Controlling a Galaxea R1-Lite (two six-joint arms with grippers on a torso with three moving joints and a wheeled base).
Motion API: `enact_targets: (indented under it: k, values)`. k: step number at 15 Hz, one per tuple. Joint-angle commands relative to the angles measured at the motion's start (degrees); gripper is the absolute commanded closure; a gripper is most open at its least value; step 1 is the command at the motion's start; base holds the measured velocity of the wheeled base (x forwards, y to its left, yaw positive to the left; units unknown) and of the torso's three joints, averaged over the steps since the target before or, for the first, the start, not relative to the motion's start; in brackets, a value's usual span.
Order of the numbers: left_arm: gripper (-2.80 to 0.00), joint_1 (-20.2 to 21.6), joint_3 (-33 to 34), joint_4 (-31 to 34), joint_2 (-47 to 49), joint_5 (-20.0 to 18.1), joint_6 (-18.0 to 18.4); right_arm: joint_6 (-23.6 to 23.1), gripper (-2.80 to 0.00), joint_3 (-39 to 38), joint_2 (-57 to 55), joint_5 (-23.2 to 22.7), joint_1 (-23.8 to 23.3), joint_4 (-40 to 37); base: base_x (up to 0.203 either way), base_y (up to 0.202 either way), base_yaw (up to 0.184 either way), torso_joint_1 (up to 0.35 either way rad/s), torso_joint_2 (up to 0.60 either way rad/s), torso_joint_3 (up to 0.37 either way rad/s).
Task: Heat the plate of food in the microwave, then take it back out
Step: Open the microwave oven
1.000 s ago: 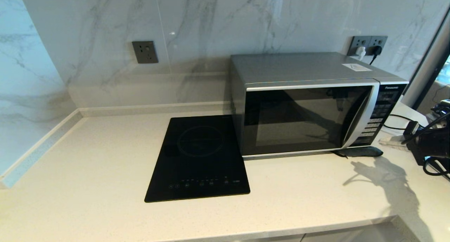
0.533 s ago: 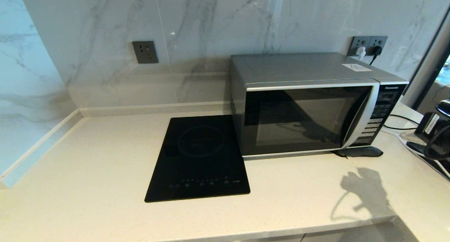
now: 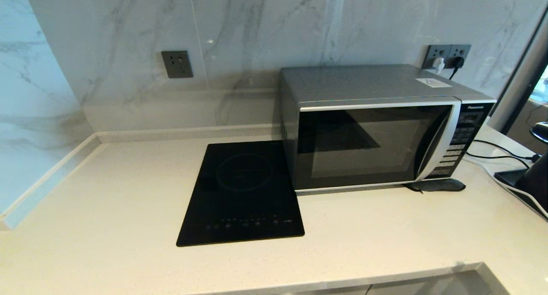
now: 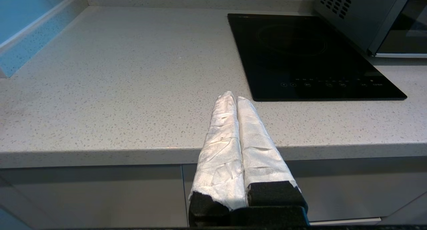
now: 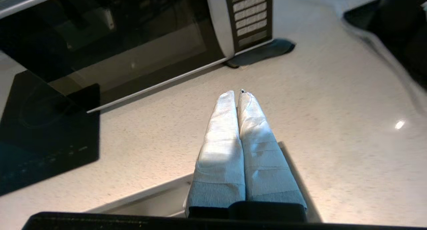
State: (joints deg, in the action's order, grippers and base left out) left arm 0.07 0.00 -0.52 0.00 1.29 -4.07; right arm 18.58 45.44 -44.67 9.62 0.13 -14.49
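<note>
The silver-grey microwave [image 3: 376, 123] stands at the back right of the counter with its dark glass door closed; it also fills the far part of the right wrist view [image 5: 133, 33]. No plate of food shows in any view. My right gripper [image 5: 237, 92] is shut and empty, hovering over the counter's front edge in front of the microwave's button panel [image 5: 250, 14]. My left gripper [image 4: 233, 96] is shut and empty, held off the counter's front edge, left of the cooktop. Neither gripper appears in the head view.
A flat black glass cooktop [image 3: 242, 192] is set in the counter left of the microwave. A dark flat pad [image 3: 436, 185] lies at the microwave's front right corner. Black gear and cables [image 3: 526, 181] sit at the far right. A wall socket [image 3: 447, 55] holds two plugs.
The right arm has pulled back out of the head view at the right edge, and its shadow on the counter is gone. The microwave door stays closed.
</note>
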Motion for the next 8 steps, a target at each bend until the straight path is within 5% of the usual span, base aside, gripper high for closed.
enact_targets:
  k: [1, 8]
  values:
    - [0.00, 0.01, 0.00, 0.00, 0.09, 0.03, -0.06, -3.70, 0.00, -4.98, 16.41, 1.67, 1.07, -0.75, 0.000, 0.000, 0.000, 0.000, 0.00, 0.000]
    - [0.00, 0.01, 0.00, 0.00, 0.09, 0.03, -0.06, -8.30, 0.00, -12.19, 36.24, 3.21, -0.12, -11.45, 0.000, 0.000, 0.000, 0.000, 0.00, 0.000]
